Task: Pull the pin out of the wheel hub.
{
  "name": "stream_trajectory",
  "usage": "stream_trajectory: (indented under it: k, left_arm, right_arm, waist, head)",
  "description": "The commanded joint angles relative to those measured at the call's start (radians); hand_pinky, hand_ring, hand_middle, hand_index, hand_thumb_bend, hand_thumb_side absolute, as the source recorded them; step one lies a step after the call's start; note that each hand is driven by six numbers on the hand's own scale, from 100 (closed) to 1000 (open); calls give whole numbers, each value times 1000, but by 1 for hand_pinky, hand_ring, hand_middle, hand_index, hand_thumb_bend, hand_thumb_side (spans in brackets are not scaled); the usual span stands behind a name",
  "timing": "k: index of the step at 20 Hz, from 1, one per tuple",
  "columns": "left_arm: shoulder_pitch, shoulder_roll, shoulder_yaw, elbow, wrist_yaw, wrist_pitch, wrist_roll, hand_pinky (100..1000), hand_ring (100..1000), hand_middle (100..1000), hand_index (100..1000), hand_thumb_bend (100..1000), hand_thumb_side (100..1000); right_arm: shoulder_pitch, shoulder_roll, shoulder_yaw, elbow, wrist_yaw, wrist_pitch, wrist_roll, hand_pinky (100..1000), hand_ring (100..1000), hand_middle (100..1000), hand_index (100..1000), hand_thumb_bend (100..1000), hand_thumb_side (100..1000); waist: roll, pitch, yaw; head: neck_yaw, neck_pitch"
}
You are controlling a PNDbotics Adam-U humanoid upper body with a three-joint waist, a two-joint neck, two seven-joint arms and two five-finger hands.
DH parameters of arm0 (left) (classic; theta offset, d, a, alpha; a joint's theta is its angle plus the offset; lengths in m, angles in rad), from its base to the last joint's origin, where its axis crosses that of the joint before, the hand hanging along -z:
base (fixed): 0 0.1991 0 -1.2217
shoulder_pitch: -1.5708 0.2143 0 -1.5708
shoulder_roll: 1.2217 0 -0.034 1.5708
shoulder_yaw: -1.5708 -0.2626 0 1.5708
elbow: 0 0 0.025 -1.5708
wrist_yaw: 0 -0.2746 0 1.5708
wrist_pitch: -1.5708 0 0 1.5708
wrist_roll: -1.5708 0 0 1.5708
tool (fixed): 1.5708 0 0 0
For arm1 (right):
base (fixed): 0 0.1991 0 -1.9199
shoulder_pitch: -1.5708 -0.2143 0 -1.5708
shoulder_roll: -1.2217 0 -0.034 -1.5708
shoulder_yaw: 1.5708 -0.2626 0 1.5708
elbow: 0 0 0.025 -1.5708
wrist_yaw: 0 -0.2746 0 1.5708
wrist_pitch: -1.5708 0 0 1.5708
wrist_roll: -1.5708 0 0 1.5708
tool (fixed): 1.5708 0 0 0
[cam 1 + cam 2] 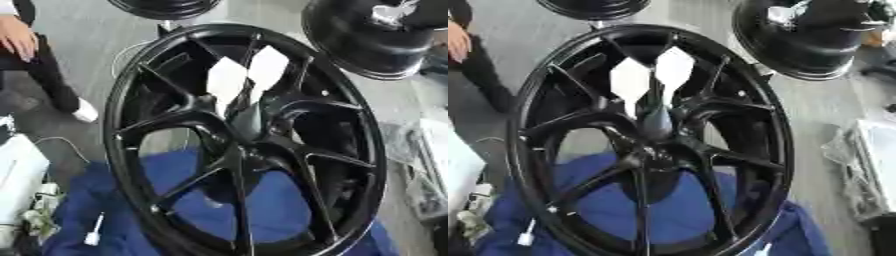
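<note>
A large black spoked wheel (131,100) stands tilted on a blue cloth (262,205) and fills most of both views. Its hub (245,145) sits at the middle, where the spokes meet. A dull grey tapered shape (656,120) stands at the hub; I cannot tell whether it is the pin. The wheel's dark inner barrel shows through the gaps between the upper spokes. A small white stick-like piece (93,234) lies on the cloth at the wheel's lower left. Neither of my hands shows in either view.
A second black wheel (372,37) stands at the upper right and a third (166,7) at the top edge. A white box with cables (17,175) is at the left. Grey clutter in plastic (424,165) lies at the right.
</note>
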Motion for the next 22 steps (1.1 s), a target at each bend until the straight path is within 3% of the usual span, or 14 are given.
stream_trajectory:
  k: [1, 6, 7, 8, 9, 10, 11, 12, 14, 15, 16, 22]
  left_arm:
    - [-10, 13, 0, -11, 1, -2, -4, 551, 746, 576, 669, 139, 802]
    - [-7, 13, 0, -10, 1, -1, -5, 552, 747, 577, 670, 139, 804]
    - [-7, 13, -1, -10, 1, 0, -6, 552, 747, 577, 670, 139, 804]
    - [-8, 13, -1, -9, 0, 0, -6, 552, 747, 577, 670, 139, 805]
    - [-8, 14, -1, -9, 0, 0, -7, 552, 747, 577, 670, 140, 806]
    - [-8, 14, -1, -9, 0, 1, -7, 552, 747, 577, 670, 140, 806]
    - [-8, 14, -1, -9, 0, 1, -8, 552, 747, 577, 670, 140, 806]
    - [-7, 14, 0, -9, 0, 1, -8, 552, 747, 577, 670, 140, 806]
    - [-6, 14, 0, -8, 0, 1, -8, 552, 748, 578, 670, 141, 806]
    - [-6, 14, 0, -8, 1, 1, -8, 552, 748, 578, 670, 141, 806]
    - [-6, 14, 0, -8, 1, 1, -9, 552, 748, 578, 670, 142, 807]
    - [-7, 16, -1, -7, 1, 1, -11, 552, 749, 579, 670, 140, 806]
  right_arm:
    - [-12, -32, -17, 3, 69, 79, -21, 932, 816, 773, 943, 443, 576]
    - [-12, -33, -13, -8, 133, 129, -12, 932, 821, 784, 961, 439, 692]
    - [-12, -33, -11, -15, 142, 124, 0, 943, 840, 810, 994, 411, 173]
    - [-10, -35, -6, -27, 149, 106, 25, 946, 845, 813, 1000, 379, 100]
    - [-7, -36, -2, -36, 156, 83, 56, 948, 848, 815, 1000, 328, 100]
    - [-6, -37, -2, -42, 163, 62, 87, 950, 850, 817, 1000, 435, 100]
    - [-7, -36, -5, -44, 169, 42, 114, 950, 849, 815, 1000, 446, 100]
    - [-8, -36, -10, -43, 175, 29, 130, 949, 848, 813, 1000, 361, 100]
    - [-13, -36, -25, -31, 201, 46, 117, 941, 842, 807, 1000, 443, 524]
    - [-14, -36, -26, -28, 212, 60, 106, 939, 841, 807, 1000, 442, 598]
    - [-14, -36, -24, -29, 220, 71, 100, 936, 840, 807, 1000, 441, 655]
    - [-13, -39, -15, -44, 234, 95, 104, 936, 842, 808, 1000, 463, 730]
  waist:
    - [11, -20, -2]
    - [10, -21, -1]
    - [10, -21, -1]
    - [9, -20, -1]
    - [9, -20, 0]
    - [9, -20, 0]
    - [9, -19, 0]
    - [9, -19, 0]
    - [8, -19, -1]
    - [8, -19, -1]
    - [7, -19, -1]
    - [4, -17, 1]
  head:
    - [1, -12]
    - [1, -11]
    - [1, -11]
    - [1, -12]
    - [1, -12]
    - [2, -12]
    - [2, -12]
    - [2, -12]
    - [3, -11]
    - [2, -11]
    - [3, -10]
    - [5, -3]
